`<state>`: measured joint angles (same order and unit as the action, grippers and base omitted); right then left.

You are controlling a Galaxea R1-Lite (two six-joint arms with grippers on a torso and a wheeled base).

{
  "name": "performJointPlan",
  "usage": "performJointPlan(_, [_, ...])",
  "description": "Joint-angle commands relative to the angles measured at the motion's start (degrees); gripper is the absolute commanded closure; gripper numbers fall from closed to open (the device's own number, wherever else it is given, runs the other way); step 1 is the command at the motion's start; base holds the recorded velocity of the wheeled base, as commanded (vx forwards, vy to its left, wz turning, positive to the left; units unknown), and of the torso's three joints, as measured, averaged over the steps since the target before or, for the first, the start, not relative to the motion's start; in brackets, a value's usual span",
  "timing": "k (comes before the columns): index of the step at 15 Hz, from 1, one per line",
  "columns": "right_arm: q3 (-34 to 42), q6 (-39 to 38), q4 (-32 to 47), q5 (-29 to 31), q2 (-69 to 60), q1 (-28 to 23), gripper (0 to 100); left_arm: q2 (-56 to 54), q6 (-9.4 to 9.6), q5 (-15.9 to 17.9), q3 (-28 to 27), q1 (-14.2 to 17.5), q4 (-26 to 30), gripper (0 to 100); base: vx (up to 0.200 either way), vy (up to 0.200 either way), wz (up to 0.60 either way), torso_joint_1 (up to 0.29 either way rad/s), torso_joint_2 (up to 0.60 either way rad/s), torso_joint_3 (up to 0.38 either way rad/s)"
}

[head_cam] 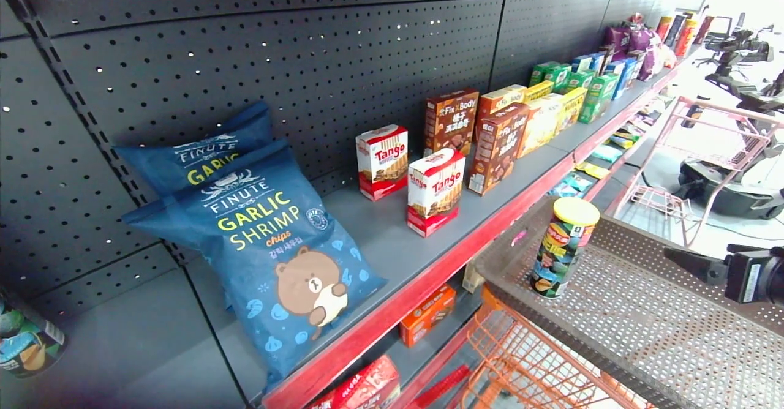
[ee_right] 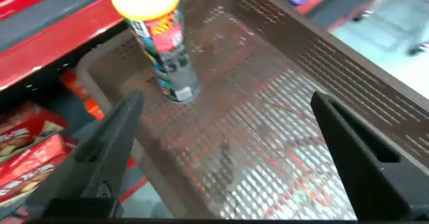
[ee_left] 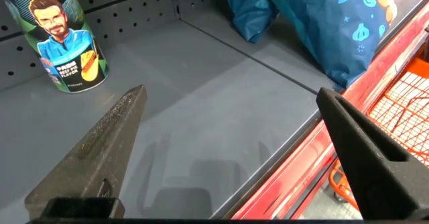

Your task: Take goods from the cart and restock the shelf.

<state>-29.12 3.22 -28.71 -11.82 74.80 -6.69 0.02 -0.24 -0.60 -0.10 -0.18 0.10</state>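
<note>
Free shelf (ee_left: 201,117) stretches between can (ee_left: 64,39) and chip bags (ee_left: 322,23).

A grey shelf (head_cam: 386,231) with a red front edge carries two blue chip bags (head_cam: 275,243), one behind the other and leaning back on the black pegboard. At its far left end stands a printed can (head_cam: 24,341). To the bags' right stand two red-and-white wafer boxes (head_cam: 435,191), then brown boxes (head_cam: 497,146), then yellow and green boxes farther along. Beside the shelf, the cart's brown perforated tray (head_cam: 661,311) bears one upright yellow-lidded canister (head_cam: 560,247).
</note>
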Motion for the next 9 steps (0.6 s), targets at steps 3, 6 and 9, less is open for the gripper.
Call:
performJointPlan(3, [-3.22, 0.65, -5.39, -5.58, 13.62, 1.07, 0, -0.02, -0.02, -0.02, 0.01, 0.01, -0.01, 0, 0.0, 0.0, 0.0, 0.0, 0.0, 0.0])
performJointPlan(6, [-3.22, 1.79, -9.88, -7.34, 19.68, 2.3, 0, -0.02, -0.02, -0.02, 0.01, 0.01, -0.01, 0, 0.0, 0.0, 0.0, 0.0, 0.0, 0.0])
performJointPlan(9, [-3.31, 3.64, -15.06, -7.42, 26.98, 3.44, 0, -0.02, -0.02, -0.02, 0.01, 0.01, -0.01, 0, 0.0, 0.0, 0.0, 0.0, 0.0, 0.0])
